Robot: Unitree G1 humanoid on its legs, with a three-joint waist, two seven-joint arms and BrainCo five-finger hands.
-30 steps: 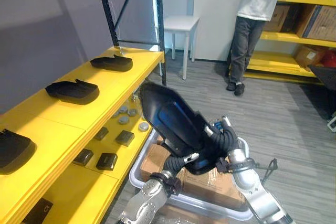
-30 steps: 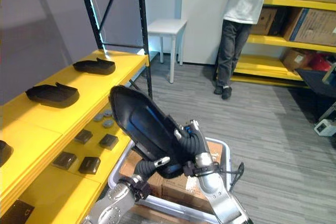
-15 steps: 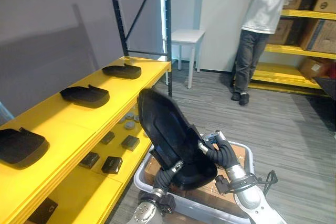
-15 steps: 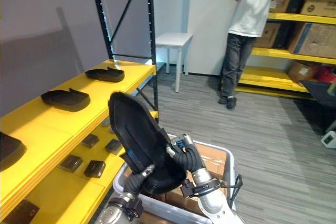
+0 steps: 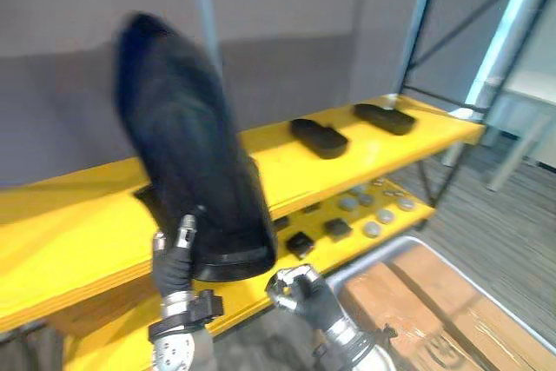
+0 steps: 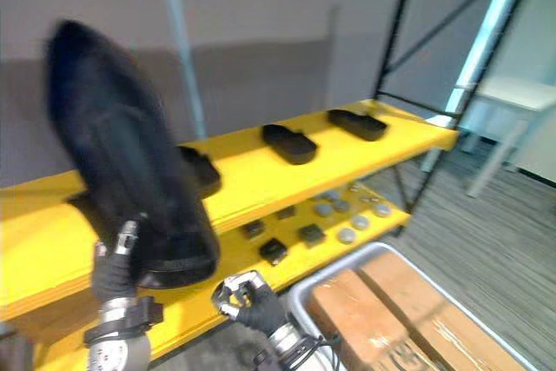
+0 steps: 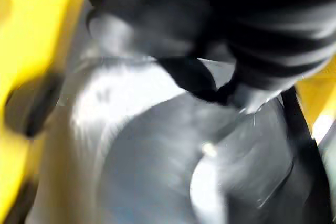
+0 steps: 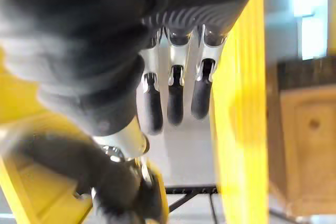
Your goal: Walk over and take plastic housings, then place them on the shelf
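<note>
Near left, a large black plastic housing [image 5: 187, 171] stands upright, matt with a faint sheen near its rim. The yellow shelf [image 5: 287, 167] behind it looks smooth and painted, with a soft satin gloss; its uprights [image 5: 419, 32] are dark metal. Smaller matt black housings [image 5: 318, 137] lie on it. Near right, brown cardboard boxes [image 5: 426, 297] sit in a pale grey plastic bin [image 5: 387, 254]. The right hand [image 8: 173, 95] has silvery metal fingers [image 8: 175, 77], matt dark tips and a ribbed cover.

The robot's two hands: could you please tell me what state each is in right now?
Left hand: closed on the large black plastic housing.
Right hand: open, fingers relaxed, holding nothing.
</note>
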